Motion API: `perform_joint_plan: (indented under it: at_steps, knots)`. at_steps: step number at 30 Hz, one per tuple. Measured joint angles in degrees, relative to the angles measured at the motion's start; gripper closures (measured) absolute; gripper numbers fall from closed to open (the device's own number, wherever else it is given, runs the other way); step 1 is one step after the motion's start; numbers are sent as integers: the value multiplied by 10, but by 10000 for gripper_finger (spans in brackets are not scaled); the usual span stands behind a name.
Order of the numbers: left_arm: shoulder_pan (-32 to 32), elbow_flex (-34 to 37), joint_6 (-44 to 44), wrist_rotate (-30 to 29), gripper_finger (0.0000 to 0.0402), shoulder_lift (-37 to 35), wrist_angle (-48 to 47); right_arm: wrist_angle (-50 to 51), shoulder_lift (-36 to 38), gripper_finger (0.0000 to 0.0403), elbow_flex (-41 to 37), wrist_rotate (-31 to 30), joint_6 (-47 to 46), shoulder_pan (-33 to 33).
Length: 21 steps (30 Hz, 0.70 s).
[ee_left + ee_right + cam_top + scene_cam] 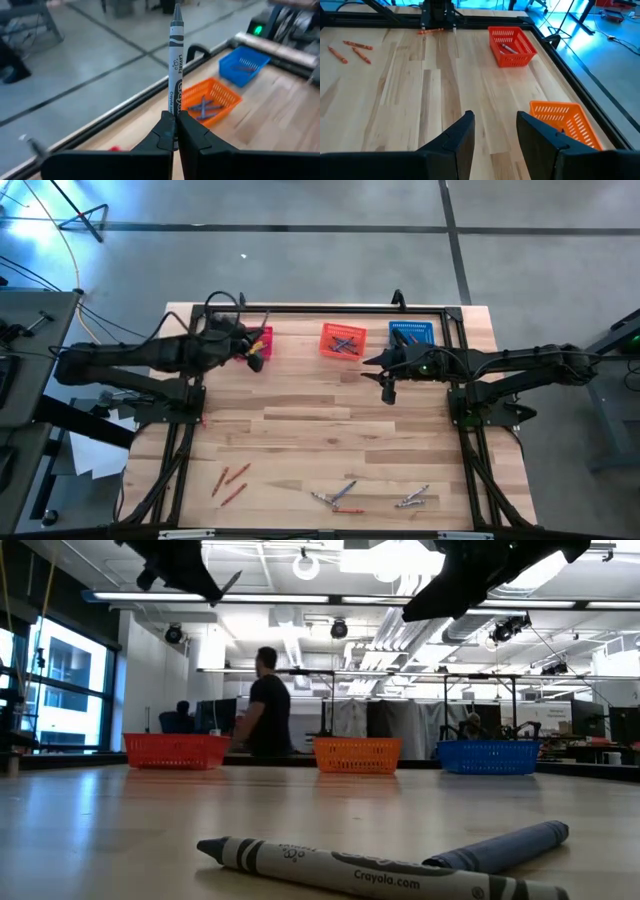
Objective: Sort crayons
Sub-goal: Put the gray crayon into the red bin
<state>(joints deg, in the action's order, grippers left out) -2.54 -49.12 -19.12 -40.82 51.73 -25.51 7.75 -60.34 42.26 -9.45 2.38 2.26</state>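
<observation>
The wooden table (330,430) carries three mesh baskets along its far edge — red basket (262,340), orange basket (342,340), blue basket (411,332). The left gripper (175,131) hangs over the red basket, fingers clamped on an upright grey crayon (175,60). The right gripper (495,131) hovers between the orange and blue baskets, fingers apart, holding nothing. Loose crayons lie near the front edge — red-orange crayons (230,480) at the left, grey ones (340,496) in the middle.
</observation>
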Motion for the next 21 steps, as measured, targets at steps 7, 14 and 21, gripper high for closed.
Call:
perform_joint_plan:
  at_steps: [7, 14, 21]
  knots:
    - [8, 55, 43, 2, 401, -21, 88, -1, 0, 263, 0, 0, -26, 0]
    - [8, 55, 68, -1, 401, -23, 90, -1, 0, 263, 0, 0, -41, 0]
    - [6, 55, 47, -27, 401, -23, 78, 3, 0, 263, 0, 0, -54, 0]
